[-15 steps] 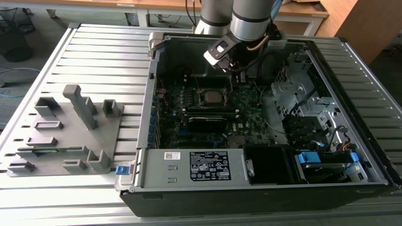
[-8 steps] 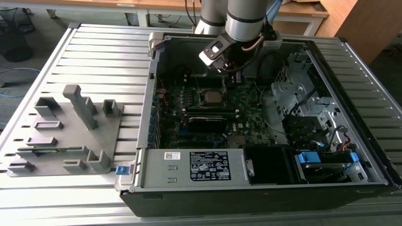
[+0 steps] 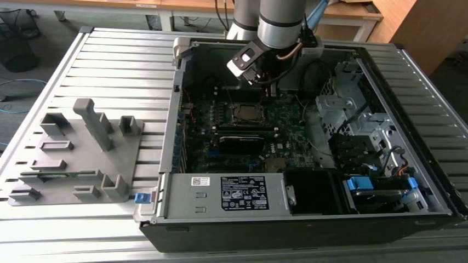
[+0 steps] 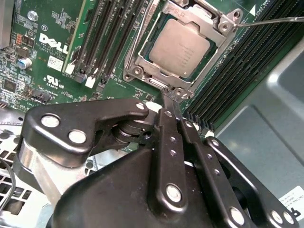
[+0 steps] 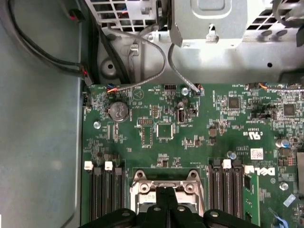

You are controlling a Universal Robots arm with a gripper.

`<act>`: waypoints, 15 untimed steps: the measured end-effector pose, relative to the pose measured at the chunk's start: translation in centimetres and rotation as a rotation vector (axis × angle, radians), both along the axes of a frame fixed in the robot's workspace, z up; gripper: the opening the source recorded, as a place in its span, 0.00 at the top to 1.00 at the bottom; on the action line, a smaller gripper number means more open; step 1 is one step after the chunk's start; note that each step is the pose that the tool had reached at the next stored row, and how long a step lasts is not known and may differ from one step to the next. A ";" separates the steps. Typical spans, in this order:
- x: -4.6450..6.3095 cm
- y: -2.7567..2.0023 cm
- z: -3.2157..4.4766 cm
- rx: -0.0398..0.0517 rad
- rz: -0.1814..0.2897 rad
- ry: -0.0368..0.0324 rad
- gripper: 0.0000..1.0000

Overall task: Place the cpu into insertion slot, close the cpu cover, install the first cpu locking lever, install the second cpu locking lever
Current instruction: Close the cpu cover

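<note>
In the second wrist view the cpu (image 4: 180, 47) lies flat in the insertion slot (image 4: 135, 71), its silver-grey top showing through the window of the cpu cover (image 4: 209, 16), which lies down over it. A thin lever rod (image 4: 275, 20) runs off from one corner of the slot. My gripper (image 4: 168, 97) is shut, with its tips at the edge tab of the cover. In the exterior view the gripper (image 3: 272, 93) hangs just behind the slot (image 3: 246, 114) inside the open case. In the first wrist view the fingertips (image 5: 166, 192) sit over the slot's frame (image 5: 142, 183).
Memory slots (image 4: 109, 38) flank the socket on both sides. A black card module (image 3: 249, 143) and the labelled power supply box (image 3: 234, 193) lie nearer the case front. Drive cages (image 3: 351, 109) fill the exterior view's right. A grey fixture tray (image 3: 73, 159) lies outside the case.
</note>
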State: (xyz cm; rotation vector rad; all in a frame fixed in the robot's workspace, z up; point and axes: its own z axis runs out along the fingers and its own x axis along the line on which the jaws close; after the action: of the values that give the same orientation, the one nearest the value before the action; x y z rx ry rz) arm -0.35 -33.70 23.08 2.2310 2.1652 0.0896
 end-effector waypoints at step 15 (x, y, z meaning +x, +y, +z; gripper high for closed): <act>0.0 0.00 -0.09 -0.0001 0.000 0.0524 0.89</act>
State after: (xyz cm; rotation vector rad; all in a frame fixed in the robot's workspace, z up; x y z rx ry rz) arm -0.36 -33.70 22.99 2.2586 2.1907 0.0314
